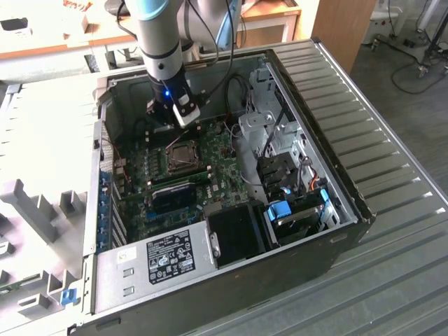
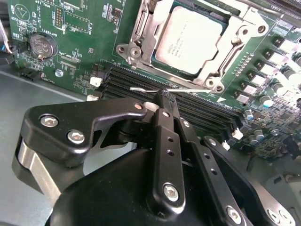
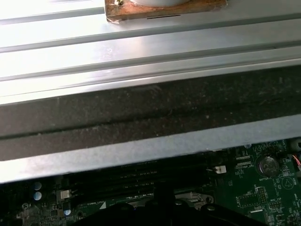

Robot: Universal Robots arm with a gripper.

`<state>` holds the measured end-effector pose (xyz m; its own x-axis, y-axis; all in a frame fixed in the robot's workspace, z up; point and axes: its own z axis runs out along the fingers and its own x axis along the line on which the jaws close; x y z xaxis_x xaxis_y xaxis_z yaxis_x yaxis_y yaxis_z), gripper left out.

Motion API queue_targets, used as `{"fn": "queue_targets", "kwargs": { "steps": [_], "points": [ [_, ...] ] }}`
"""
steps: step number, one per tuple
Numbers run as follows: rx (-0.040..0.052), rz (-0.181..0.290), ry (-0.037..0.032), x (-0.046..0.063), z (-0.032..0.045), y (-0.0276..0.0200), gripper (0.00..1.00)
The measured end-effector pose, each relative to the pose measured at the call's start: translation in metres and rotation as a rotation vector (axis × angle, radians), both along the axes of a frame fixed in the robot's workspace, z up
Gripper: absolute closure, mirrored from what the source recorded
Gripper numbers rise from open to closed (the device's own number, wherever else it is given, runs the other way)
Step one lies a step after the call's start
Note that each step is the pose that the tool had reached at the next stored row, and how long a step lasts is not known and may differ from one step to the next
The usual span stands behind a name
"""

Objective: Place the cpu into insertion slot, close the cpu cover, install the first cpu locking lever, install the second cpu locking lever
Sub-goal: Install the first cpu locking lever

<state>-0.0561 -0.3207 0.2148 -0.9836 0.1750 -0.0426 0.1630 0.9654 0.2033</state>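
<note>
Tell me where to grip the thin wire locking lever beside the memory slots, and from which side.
Take the locking lever at its hooked free end, over the memory slots, coming from above and closing across the wire. The rest runs tight along the cpu cover's edge, so the hook likely offers the most room.

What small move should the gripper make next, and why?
Probably press the thin lever down a little: the cpu already sits under the closed cpu cover, and the gripper is right at that lever.
</note>
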Motion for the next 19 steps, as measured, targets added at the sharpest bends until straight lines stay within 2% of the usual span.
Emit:
{"fn": "queue_targets", "kwargs": {
  "steps": [11, 15, 17, 19],
  "points": [
    [-0.0009, -0.063, -0.0001, 0.0021, -0.002, 0.0001, 0.89],
    [-0.0029, -0.072, -0.0001, 0.0021, -0.0021, 0.0009, 0.89],
    [-0.0055, -0.075, -0.0002, 0.0021, -0.0021, 0.0017, 0.89],
    [-0.0137, -0.078, -0.0005, 0.0021, -0.0022, 0.0026, 0.89]
  ]
}}
